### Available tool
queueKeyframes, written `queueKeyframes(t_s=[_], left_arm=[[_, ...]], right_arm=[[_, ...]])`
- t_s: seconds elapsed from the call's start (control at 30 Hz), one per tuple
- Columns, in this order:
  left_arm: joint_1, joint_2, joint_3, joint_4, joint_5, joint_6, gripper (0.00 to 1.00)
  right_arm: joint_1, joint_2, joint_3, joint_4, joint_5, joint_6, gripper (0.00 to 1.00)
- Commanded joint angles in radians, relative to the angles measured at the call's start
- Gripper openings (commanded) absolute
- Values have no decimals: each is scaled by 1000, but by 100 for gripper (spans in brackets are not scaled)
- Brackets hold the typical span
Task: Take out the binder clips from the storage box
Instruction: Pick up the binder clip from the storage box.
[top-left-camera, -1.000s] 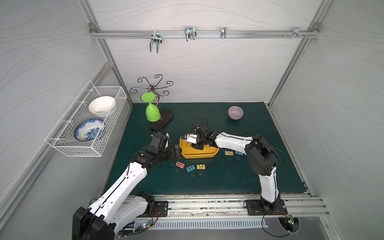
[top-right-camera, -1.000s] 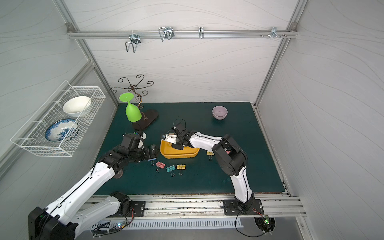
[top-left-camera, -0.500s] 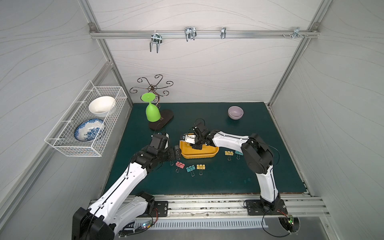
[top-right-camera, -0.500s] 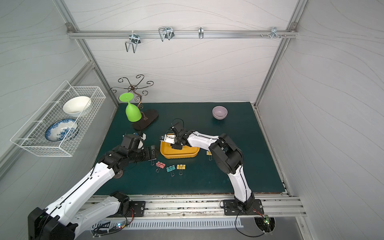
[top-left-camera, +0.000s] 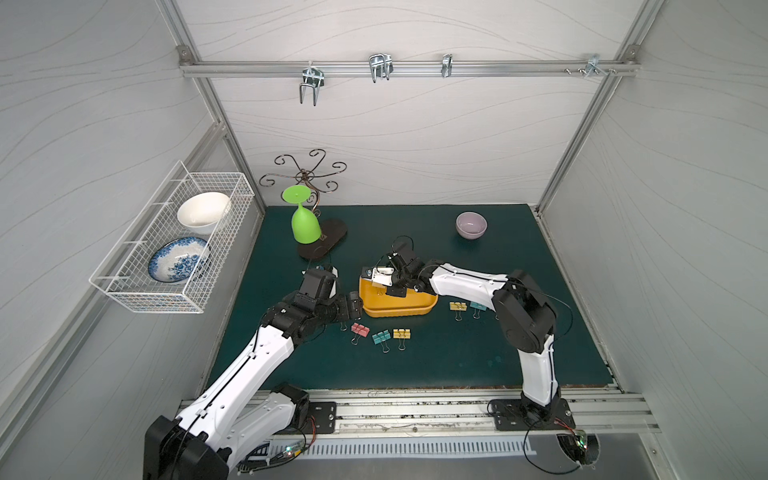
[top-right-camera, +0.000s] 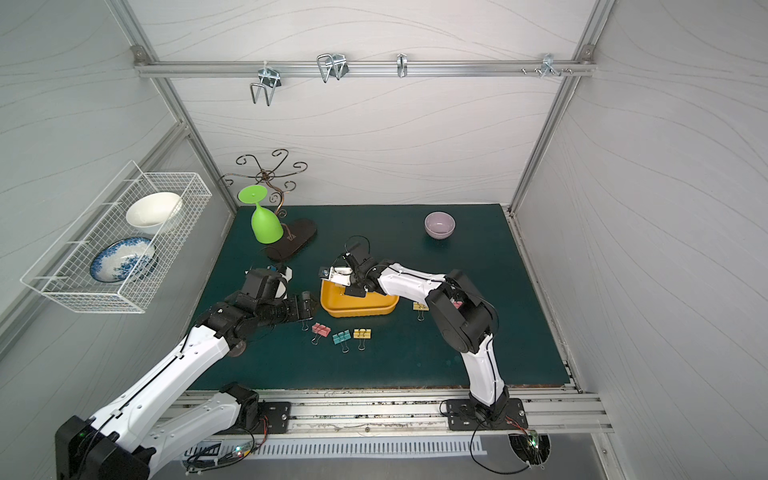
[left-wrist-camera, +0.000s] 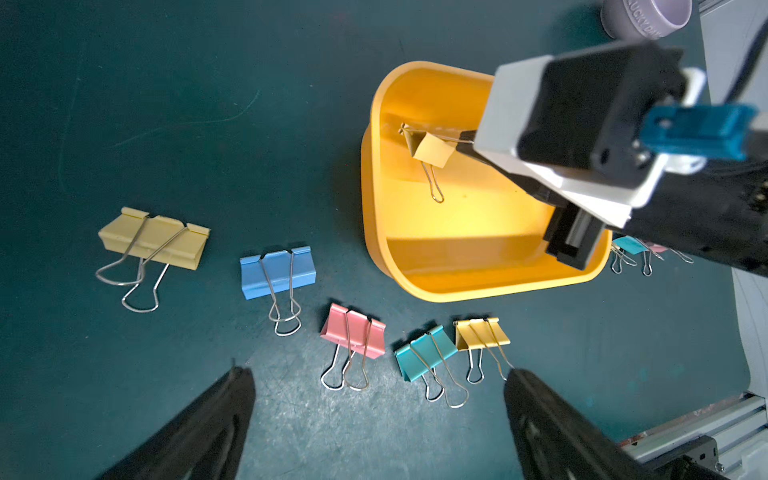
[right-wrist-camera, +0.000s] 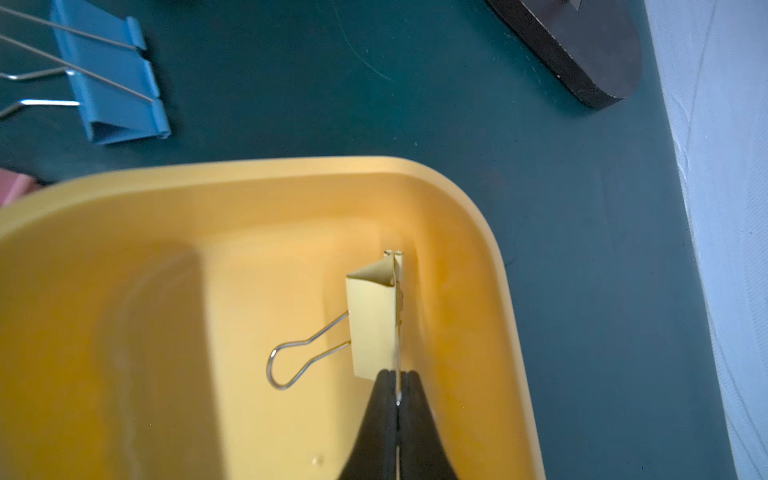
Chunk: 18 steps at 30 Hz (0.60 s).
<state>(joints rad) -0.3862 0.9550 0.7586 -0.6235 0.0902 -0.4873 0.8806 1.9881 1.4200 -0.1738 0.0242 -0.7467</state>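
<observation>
While the right claw (right-wrist-camera: 397, 376) is pressed together on one wire handle of a yellow clip (right-wrist-camera: 374, 320) inside the yellow box (right-wrist-camera: 249, 183), close to a corner wall, the left claw (left-wrist-camera: 378, 371) hangs spread wide over five other clips (left-wrist-camera: 353, 336) lying on the green mat (left-wrist-camera: 208, 104) beside the box; the pinched clip may be just off the floor

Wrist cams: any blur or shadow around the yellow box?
Right wrist: storage box rim partly blurred, broad shadow on its floor, yellow clip sharp. Left wrist: left end effector out of focus, clips on the mat crisp.
</observation>
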Motion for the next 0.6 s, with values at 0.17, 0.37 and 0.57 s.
queueKeyframes(t_s=[0.17, 0.37, 0.57], left_arm=[[4, -40, 4, 13, 46, -17, 98], [4, -61, 5, 37, 82, -32, 98], [3, -35, -4, 102, 199, -91, 98]], right_arm=[[35, -261, -132, 0, 118, 82, 0], [46, -556, -301, -36, 163, 149, 1], [123, -795, -432, -164, 209, 181, 3]])
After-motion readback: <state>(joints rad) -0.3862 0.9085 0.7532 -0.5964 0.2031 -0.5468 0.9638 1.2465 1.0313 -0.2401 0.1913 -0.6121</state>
